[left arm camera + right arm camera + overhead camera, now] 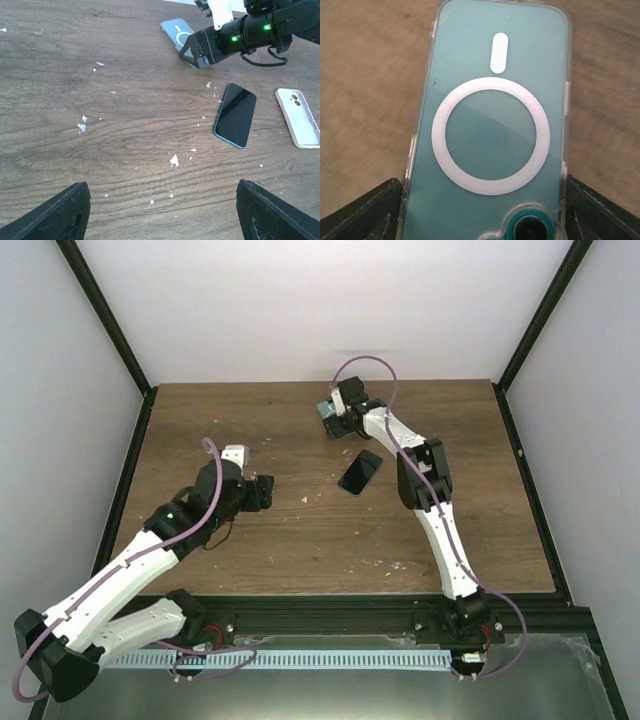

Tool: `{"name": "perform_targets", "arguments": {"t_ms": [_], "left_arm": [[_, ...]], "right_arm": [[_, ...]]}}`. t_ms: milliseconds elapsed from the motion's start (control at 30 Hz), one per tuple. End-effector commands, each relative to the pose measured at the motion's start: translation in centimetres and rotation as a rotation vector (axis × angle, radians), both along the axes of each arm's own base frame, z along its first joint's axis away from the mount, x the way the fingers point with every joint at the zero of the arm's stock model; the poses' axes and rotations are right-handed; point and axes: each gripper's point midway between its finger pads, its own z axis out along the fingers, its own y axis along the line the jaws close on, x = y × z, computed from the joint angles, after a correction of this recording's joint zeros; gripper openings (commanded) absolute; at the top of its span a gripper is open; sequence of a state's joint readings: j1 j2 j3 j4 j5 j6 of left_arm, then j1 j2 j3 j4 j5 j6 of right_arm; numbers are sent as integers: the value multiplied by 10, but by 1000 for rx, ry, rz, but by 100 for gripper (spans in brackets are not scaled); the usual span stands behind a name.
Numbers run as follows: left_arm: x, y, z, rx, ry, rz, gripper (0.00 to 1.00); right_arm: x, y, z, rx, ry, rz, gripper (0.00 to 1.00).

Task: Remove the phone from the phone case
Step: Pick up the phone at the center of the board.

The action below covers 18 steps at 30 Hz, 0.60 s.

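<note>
Right gripper [334, 417] grips a clear-cased teal phone [490, 130] lying face down at the table's far side. Left gripper [262, 492] idles open, leaving the bare phone [235, 121] and white case [298, 116] alone.

In the right wrist view the cased phone [490, 130] runs off the bottom edge; in the left wrist view the white case [299, 117] is cut by the right edge.

A lab test cell: a wooden table [250, 430] enclosed by plain white walls [300, 300] on black frame posts [105, 315], with two arms [130, 570] bolted to an aluminium rail [330, 625] at the table's near edge.
</note>
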<state>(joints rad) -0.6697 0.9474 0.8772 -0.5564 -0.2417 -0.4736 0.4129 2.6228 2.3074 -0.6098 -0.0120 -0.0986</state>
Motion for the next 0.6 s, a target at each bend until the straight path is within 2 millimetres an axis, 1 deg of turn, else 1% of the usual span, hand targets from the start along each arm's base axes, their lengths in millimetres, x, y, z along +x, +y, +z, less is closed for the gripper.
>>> {"name": "perform_targets", "arguments": {"t_ms": [0,33,67,167,267,333,467,567], "left_arm": [[-3,2,-3,-12,-3,6,81],[-3,2,-5,-7,-4,7,81],[-4,4,-8,0,-1,7,81],[-9,5,-19,-1,11,-5,80],[-17,2,-30,-18,28,-35,77],[-23,2,-36,-26,27,-54,75],[-40,-2,-38,10,-13,-118,74],[-54,-11,-48,71,-25,-182,73]], "right_arm": [[-103,32,-58,-78,269,278,67],[-129,39,-62,-77,302,356,67],[-146,46,-57,-67,306,410,67],[-184,64,-27,-20,285,535,67],[-213,71,-11,12,316,599,66],[-229,73,0,45,346,629,67],[-260,71,21,118,399,694,66],[-284,65,36,157,433,743,66]]}}
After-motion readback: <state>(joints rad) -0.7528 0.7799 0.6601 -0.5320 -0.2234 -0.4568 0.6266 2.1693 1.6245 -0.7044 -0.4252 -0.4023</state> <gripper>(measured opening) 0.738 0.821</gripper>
